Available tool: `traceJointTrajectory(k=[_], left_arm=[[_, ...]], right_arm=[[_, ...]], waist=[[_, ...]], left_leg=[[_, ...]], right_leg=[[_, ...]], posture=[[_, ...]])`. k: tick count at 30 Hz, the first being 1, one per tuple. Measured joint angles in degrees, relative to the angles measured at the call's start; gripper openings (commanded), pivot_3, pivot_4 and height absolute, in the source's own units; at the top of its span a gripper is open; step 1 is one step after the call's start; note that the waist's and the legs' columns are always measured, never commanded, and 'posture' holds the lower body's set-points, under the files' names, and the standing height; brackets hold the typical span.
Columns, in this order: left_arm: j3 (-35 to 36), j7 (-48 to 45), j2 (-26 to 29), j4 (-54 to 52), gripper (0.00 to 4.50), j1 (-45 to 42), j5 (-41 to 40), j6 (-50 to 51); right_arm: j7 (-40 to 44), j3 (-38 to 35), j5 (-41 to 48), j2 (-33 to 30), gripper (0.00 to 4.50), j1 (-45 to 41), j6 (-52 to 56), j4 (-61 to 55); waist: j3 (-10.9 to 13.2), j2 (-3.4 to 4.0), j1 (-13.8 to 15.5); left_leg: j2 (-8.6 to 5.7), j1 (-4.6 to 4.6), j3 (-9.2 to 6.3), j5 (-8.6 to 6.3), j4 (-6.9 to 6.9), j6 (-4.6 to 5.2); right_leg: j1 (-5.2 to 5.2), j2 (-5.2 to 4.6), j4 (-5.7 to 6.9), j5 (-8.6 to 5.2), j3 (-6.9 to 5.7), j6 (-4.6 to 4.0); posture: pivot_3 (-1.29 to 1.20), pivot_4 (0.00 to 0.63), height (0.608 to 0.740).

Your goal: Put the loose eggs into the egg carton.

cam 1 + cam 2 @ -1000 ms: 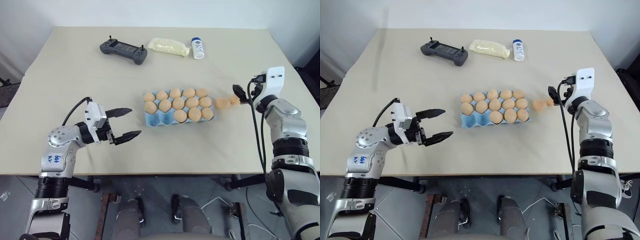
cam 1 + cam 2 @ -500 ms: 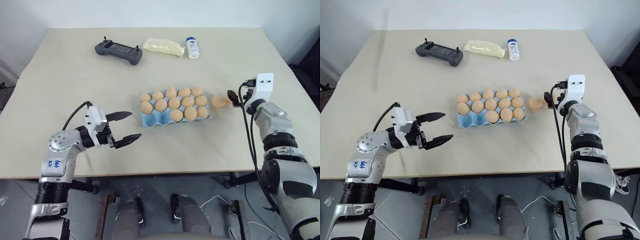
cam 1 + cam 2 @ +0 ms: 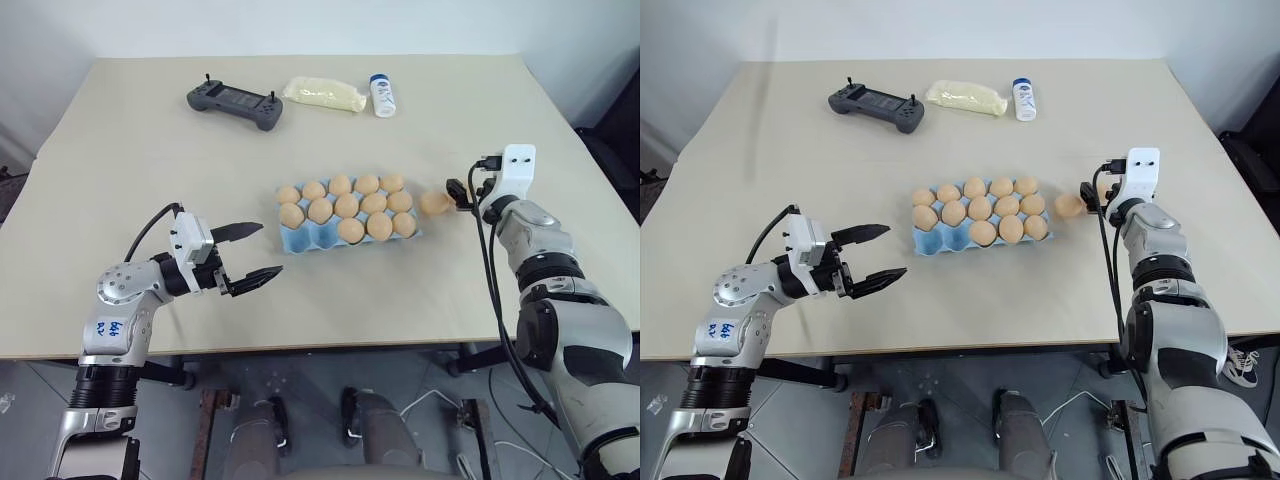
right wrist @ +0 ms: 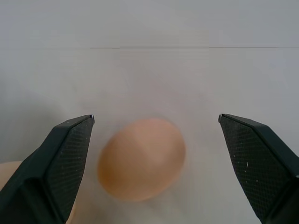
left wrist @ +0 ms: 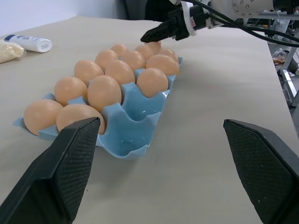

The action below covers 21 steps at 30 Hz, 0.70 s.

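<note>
Right pincer (image 4: 154,154) spread wide, empty, bracketing a smooth tan-orange oval loose egg (image 3: 1069,206) on the beige table (image 3: 970,290), just beside the light blue moulded egg carton (image 3: 930,240). Judged light, slippery, fragile: grip its widest middle gently. Left pincer (image 3: 878,252) spread, idle.

Egg carton (image 3: 928,240) seen mid-counter (image 3: 970,290), mostly filled; loose egg (image 3: 1069,206) beside it toward right edge, right end effector (image 3: 1090,195) adjacent.
</note>
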Motion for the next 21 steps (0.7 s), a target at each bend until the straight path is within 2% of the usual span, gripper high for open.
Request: traceJointTrajectory(k=[14,17,21], left_arm=[[0.2,1.2,0.0,-1.5,4.50,1.4,-0.6,0.0],[0.2,1.2,0.0,-1.6,4.50,1.5,-0.6,0.0],[0.2,1.4,0.0,-1.6,4.50,1.5,-0.6,-0.1]], right_arm=[[-2.3,-0.9,-0.1,1.2,4.47,-1.9,1.4,2.2],[-2.3,-1.0,-0.1,1.4,3.92,-1.9,1.9,2.4],[-2.4,-1.0,-0.1,1.4,2.56,-1.9,2.6,2.4]], waist=[[0.0,0.01,0.0],[0.0,0.01,0.0],[0.0,0.01,0.0]], left_leg=[[0.00,-0.01,0.00,0.00,-0.02,-0.01],[0.00,-0.01,0.00,0.00,-0.02,-0.01],[0.01,-0.01,0.00,0.00,-0.02,-0.01]], right_leg=[[-0.01,-0.03,-0.02,0.00,0.00,0.00],[-0.01,-0.03,-0.01,0.00,0.00,0.00],[-0.01,-0.02,-0.02,0.00,0.00,-0.01]], posture=[[0.00,0.150,0.740],[0.00,0.150,0.740],[0.00,0.150,0.740]])
